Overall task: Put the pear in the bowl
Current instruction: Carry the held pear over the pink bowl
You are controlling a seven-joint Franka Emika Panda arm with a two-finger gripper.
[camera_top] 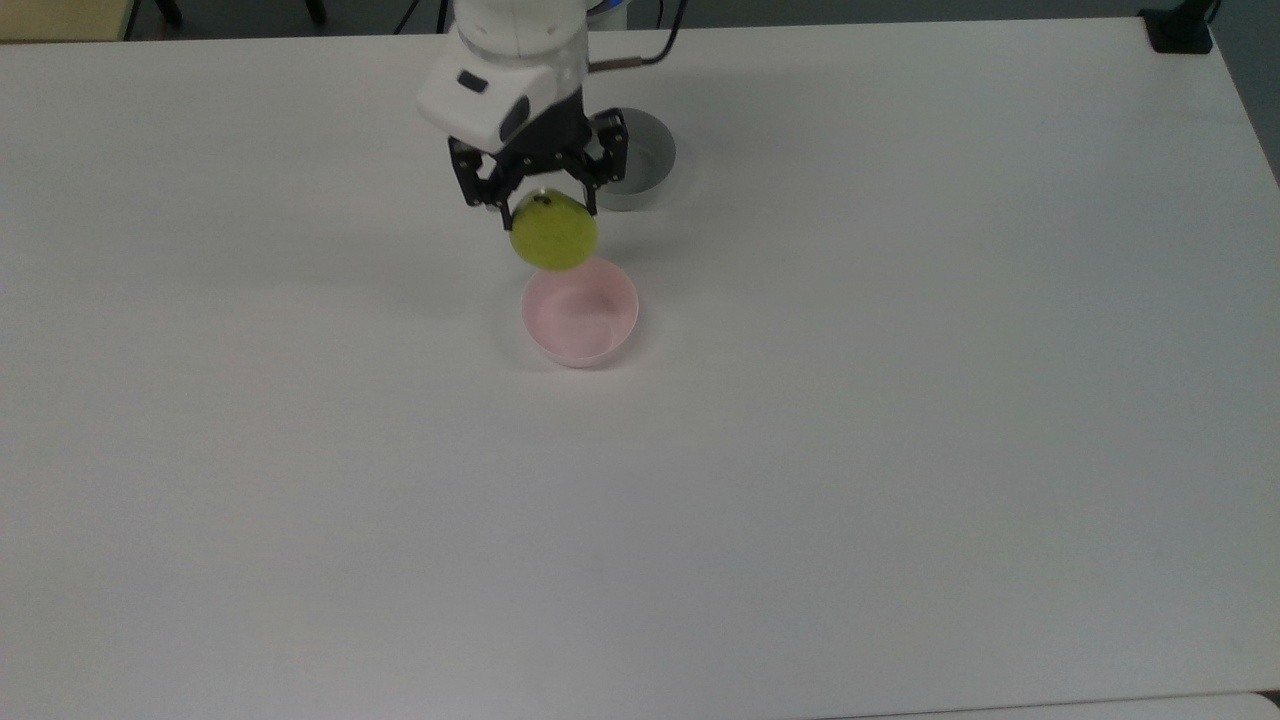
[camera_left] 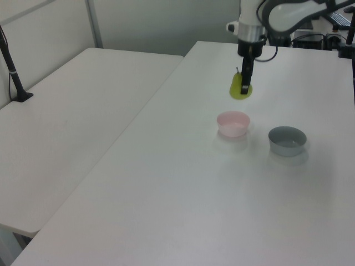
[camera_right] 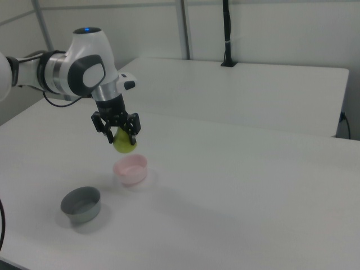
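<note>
My gripper (camera_top: 547, 212) (camera_left: 244, 87) (camera_right: 122, 137) is shut on the yellow-green pear (camera_top: 554, 236) (camera_left: 238, 90) (camera_right: 125, 142), which hangs from the fingers well above the table. The pale pink bowl (camera_top: 580, 310) (camera_left: 233, 123) (camera_right: 131, 169) stands empty on the white table (camera_top: 800, 450). In the top view the pear overlaps the bowl's upper-left rim. In the right view the pear hangs above the bowl's left edge, clear of it.
A grey straight-sided bowl (camera_top: 640, 165) (camera_left: 287, 141) (camera_right: 81, 204) stands empty near the pink one, partly behind the gripper in the top view. A second white table (camera_left: 72, 122) (camera_right: 236, 90) adjoins mine. A black post (camera_left: 14, 72) is clamped to that table.
</note>
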